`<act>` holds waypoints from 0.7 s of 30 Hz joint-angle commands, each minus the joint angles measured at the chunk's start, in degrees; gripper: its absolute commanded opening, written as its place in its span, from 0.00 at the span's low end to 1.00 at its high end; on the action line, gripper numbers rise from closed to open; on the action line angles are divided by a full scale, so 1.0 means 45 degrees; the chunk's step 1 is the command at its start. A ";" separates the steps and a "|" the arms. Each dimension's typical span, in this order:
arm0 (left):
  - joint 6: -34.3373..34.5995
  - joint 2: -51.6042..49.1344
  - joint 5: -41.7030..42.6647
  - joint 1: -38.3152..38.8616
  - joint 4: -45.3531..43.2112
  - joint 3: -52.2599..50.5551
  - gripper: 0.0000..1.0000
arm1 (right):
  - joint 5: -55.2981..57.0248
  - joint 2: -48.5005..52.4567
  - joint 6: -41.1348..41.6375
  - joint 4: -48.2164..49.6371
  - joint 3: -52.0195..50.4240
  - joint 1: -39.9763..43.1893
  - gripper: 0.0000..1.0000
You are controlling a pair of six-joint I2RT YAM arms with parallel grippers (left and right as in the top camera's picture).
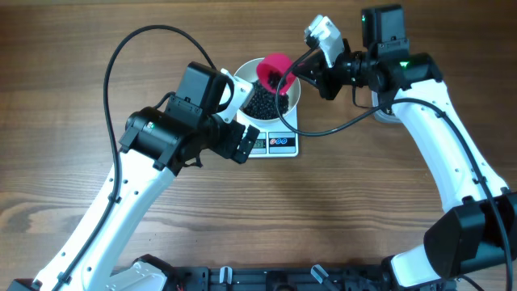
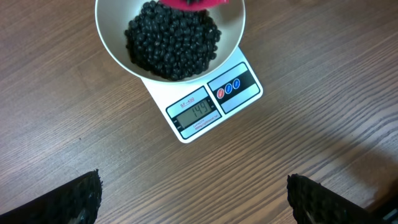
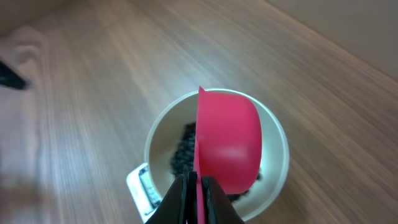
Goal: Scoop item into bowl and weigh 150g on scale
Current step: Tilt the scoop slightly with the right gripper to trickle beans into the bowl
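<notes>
The white bowl (image 1: 290, 100) stands on the small white scale (image 1: 279, 144) at the back middle of the table. A dark heap of glossy black beans, the item (image 1: 262, 104), fills it. My right gripper (image 1: 309, 71) is shut on the handle of a pink scoop (image 1: 275, 72), which is tipped over the bowl. In the right wrist view the scoop (image 3: 227, 146) hides much of the beans (image 3: 183, 152) inside the bowl (image 3: 155, 140). My left gripper (image 2: 194, 202) hangs open over bare wood in front of the scale (image 2: 242, 93), holding nothing. The bowl (image 2: 112, 43) and beans (image 2: 173, 38) lie beyond it.
The scale's lit display (image 2: 198, 112) and round buttons (image 2: 228, 88) face the left arm. A pale container edge (image 1: 386, 116) peeks out under the right arm. Black cables loop above both arms. Bare wooden table lies in front and to either side.
</notes>
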State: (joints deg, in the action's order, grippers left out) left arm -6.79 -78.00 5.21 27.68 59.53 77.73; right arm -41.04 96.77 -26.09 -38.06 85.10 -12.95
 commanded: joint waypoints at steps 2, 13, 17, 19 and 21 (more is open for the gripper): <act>0.0029 0.0068 -0.0078 -0.0039 -0.0034 -0.0034 1.00 | 0.0155 -0.0340 0.0170 -0.0019 0.0087 -0.0034 0.04; 0.0029 0.0068 -0.0078 -0.0039 -0.0034 -0.0034 1.00 | 0.0214 -0.0340 0.0170 -0.0228 0.0087 0.0010 0.04; 0.0034 0.0068 -0.0078 -0.0039 -0.0034 -0.0034 1.00 | 0.0214 -0.0340 0.0170 -0.0219 0.0087 0.0010 0.04; 0.0034 0.0068 -0.0078 -0.0039 -0.0034 -0.0034 1.00 | -0.0952 -0.0340 -0.0709 -0.0476 0.0087 0.0010 0.04; 0.0029 0.0068 -0.0078 -0.0039 -0.0034 -0.0034 1.00 | -0.0053 -0.0340 -0.0607 -0.0379 0.0087 0.0010 0.04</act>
State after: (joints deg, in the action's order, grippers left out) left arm -6.79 -78.00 5.21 27.68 59.53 77.73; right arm -41.91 96.75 -27.40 -40.12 85.10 -12.93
